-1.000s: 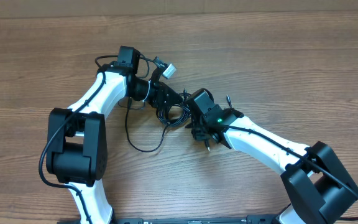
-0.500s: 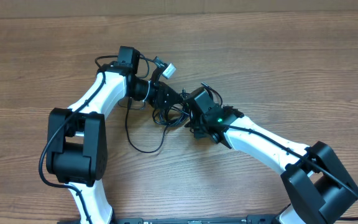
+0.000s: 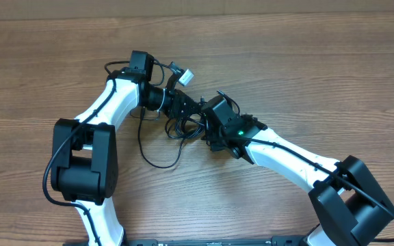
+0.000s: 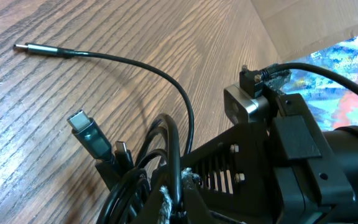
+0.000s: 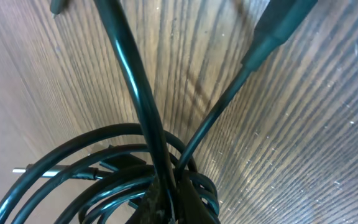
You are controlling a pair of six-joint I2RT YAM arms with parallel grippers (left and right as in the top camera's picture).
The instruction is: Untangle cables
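The cables (image 3: 189,127) are thin black cords bunched in a small coil between my two grippers, with a loose loop (image 3: 157,156) lying on the table below. A light-coloured camera sticks up behind the left wrist. My left gripper (image 3: 183,113) is shut on strands of the coil (image 4: 146,180). In the left wrist view a flat plug (image 4: 84,133) stands by the jaws (image 4: 180,202) and one cord runs out to a slim plug (image 4: 28,48). My right gripper (image 3: 209,130) is shut on a cord (image 5: 132,74) above the coil (image 5: 98,168); its jaws (image 5: 169,199) sit at the bottom edge.
The wooden table (image 3: 306,75) extends all round. The two wrists nearly touch; the right wrist's black body (image 4: 291,149) fills the right of the left wrist view. Cardboard (image 4: 316,22) borders the far edge. Thick arm wires run along both white arms (image 3: 286,157).
My right gripper has shifted slightly up and left toward the left gripper, drawing the cord end below it up. The left arm has not moved.
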